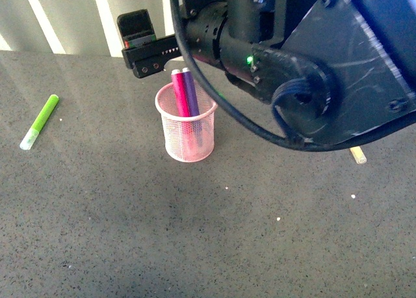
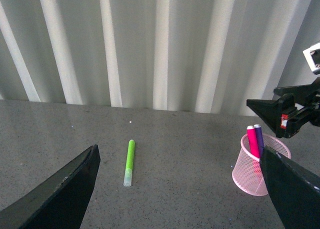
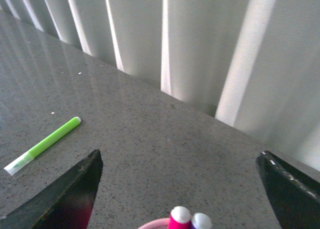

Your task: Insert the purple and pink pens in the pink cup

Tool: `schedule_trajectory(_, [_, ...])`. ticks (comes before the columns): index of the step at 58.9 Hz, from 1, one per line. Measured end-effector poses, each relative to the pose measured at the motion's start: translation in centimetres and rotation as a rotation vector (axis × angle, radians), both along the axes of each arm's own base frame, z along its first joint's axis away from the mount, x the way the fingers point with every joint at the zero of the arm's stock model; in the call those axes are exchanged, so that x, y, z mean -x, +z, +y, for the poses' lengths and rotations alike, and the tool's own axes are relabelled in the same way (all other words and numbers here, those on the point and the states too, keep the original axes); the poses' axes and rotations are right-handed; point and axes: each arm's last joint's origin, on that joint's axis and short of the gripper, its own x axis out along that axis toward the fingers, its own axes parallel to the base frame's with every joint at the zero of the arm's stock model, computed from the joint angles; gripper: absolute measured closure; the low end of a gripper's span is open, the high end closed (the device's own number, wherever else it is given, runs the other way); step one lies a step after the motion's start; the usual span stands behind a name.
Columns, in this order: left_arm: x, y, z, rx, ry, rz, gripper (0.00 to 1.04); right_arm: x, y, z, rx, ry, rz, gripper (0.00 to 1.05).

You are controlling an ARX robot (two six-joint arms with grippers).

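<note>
The pink cup point(image 1: 186, 132) stands upright mid-table. The pink pen point(image 1: 181, 97) and the purple pen point(image 1: 191, 93) stand inside it side by side, leaning on the far rim. My right gripper point(image 1: 144, 47) hovers open just above and behind the cup with nothing between its fingers. In the right wrist view both pen tops, pink point(image 3: 179, 218) and purple point(image 3: 200, 221), sit below the open gripper point(image 3: 180, 189). My left gripper point(image 2: 180, 189) is open and empty. From it the cup point(image 2: 247, 176) shows beside one fingertip point(image 2: 295, 189).
A lime green marker point(image 1: 40, 121) lies on the grey table at the left, apart from the cup. A yellow marker point(image 1: 358, 156) peeks out under my right arm. A ribbed white wall point(image 2: 160, 44) closes the table's far edge.
</note>
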Motion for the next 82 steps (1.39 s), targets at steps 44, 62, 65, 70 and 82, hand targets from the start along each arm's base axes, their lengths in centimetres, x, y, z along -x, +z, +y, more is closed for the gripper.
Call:
schedule_trajectory(44, [0.0, 0.0, 0.0, 0.0, -0.001, -0.002, 0.07, 9.9, 4.2, -15.4, -0.066, -0.603, -0.169, 0.6])
schedule_trajectory(62, [0.0, 0.0, 0.0, 0.0, 0.0, -0.002, 0.07, 15.3, 3.8, -19.4, -0.055, -0.6, -0.157, 1.01])
schedule_trajectory(65, [0.0, 0.0, 0.0, 0.0, 0.0, -0.001, 0.07, 16.0, 3.9, -19.9, -0.055, -0.605, -0.156, 1.01])
schedule_trajectory(70, [0.0, 0.0, 0.0, 0.0, 0.0, -0.001, 0.07, 17.1, 3.8, -20.6, -0.053, -0.613, -0.154, 1.01])
schedule_trajectory(82, [0.0, 0.0, 0.0, 0.0, 0.0, -0.002, 0.07, 19.3, 3.9, -21.6, -0.055, -0.606, -0.154, 1.01])
